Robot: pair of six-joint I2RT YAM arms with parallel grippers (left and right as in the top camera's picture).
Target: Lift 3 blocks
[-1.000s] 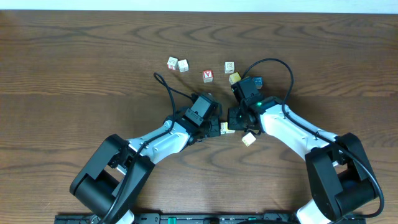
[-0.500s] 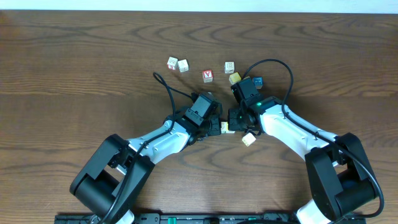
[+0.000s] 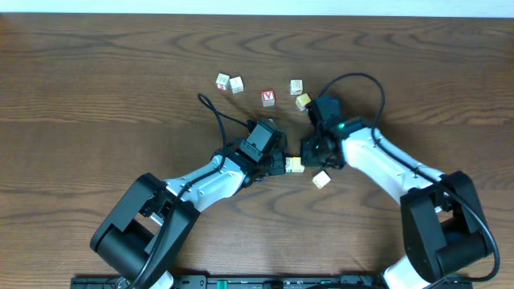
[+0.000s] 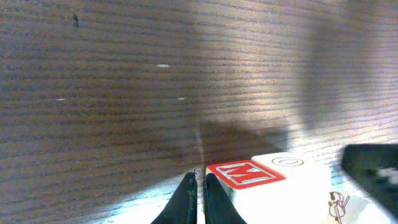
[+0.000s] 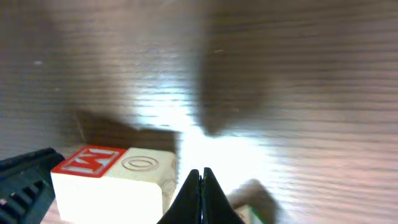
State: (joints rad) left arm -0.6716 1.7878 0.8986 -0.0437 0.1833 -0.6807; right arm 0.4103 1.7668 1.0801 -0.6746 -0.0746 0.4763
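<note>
The left pincer point(image 4: 198, 199) and right pincer point(image 5: 200, 193) are both pressed together on nothing. Their tips face each other at frame centre, with a red-topped M wooden cube point(image 4: 239, 173) and a white-topped O wooden cube point(image 4: 286, 163) touching between them. The three blocks lie unheld on the brown wooden desk point(image 3: 96, 80): the cream cube with an orange-yellow mark point(image 3: 321, 179) just below the right pincer, the yellow cube with a dark mark point(image 3: 303, 101) and the white cube with a green mark point(image 3: 296, 87) near each other above it, with one red-faced cube point(image 3: 268, 98) and a pair of pale cubes point(image 3: 236, 84) further left.
</note>
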